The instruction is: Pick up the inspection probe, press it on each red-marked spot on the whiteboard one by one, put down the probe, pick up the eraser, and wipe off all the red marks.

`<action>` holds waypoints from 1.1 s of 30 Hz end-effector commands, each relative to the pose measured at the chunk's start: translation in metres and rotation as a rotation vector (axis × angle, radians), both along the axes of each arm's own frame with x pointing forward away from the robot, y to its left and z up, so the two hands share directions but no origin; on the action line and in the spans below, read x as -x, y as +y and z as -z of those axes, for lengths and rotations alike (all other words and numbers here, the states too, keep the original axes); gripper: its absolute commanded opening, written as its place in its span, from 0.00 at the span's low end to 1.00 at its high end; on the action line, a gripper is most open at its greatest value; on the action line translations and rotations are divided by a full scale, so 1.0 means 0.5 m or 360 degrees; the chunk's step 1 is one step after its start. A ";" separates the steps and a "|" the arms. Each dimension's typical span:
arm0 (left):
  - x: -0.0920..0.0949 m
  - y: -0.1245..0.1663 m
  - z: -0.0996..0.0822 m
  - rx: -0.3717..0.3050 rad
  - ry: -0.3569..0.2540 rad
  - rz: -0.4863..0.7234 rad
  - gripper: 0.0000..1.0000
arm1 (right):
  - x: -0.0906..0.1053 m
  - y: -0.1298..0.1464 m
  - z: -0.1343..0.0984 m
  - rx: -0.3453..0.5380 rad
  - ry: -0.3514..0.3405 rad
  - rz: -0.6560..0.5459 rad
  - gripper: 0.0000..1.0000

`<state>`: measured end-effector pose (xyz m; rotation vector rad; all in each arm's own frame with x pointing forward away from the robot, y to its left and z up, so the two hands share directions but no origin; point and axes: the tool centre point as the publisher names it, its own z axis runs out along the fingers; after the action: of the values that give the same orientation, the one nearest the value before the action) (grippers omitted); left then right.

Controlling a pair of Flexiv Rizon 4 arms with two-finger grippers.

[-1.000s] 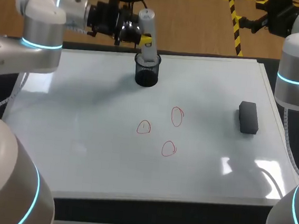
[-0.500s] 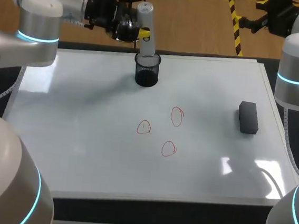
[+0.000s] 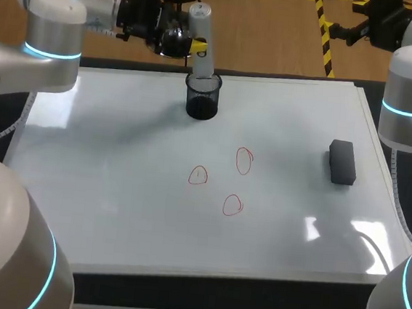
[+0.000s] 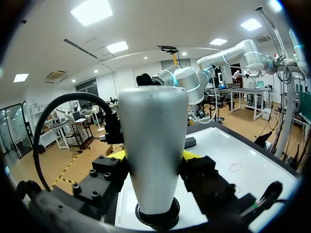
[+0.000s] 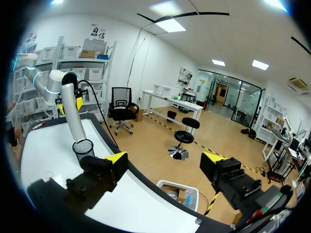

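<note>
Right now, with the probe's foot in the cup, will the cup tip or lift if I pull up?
Likely it stays put: the probe seems to sit loosely in the wider cup. The cup looks small and light, so a slanted pull by the left gripper could tip it. The probe looks rigid.

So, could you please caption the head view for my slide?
Left gripper shut on the probe at the black cup; three red marks and eraser on whiteboard.

A small numeral appears near the top of the white probe. The only markings on the whiteboard [image 3: 116, 175] are three hand-drawn red rings. The small strokes inside them cannot be read as characters.
</note>
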<state>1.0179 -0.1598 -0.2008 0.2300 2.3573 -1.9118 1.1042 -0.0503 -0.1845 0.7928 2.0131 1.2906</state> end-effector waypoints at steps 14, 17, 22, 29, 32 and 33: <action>0.028 -0.028 -0.003 -0.0034 0.0016 0.0024 0.00 | 0.000 0.000 0.000 0.0000 0.0000 0.0000 1.00; 0.044 -0.042 -0.009 -0.0038 -0.0002 0.0044 0.00 | 0.000 0.000 0.000 0.0000 0.0000 0.0000 1.00; 0.069 -0.063 -0.020 -0.0054 -0.0023 0.0080 0.00 | 0.000 0.000 0.000 0.0000 0.0000 0.0000 1.00; 0.093 -0.074 -0.027 -0.0066 -0.0031 0.0089 0.00 | 0.000 0.000 0.000 0.0000 0.0000 0.0000 1.00; 0.104 -0.074 -0.025 -0.0067 -0.0018 0.0081 0.00 | 0.000 0.000 0.000 0.0000 0.0000 0.0000 1.00; 0.107 -0.073 -0.025 -0.0068 -0.0017 0.0078 0.00 | 0.000 0.000 0.000 0.0000 0.0000 0.0000 1.00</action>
<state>0.9722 -0.1981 -0.1915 0.3177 2.4115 -1.8902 1.1042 -0.0503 -0.1845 0.7928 2.0130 1.2906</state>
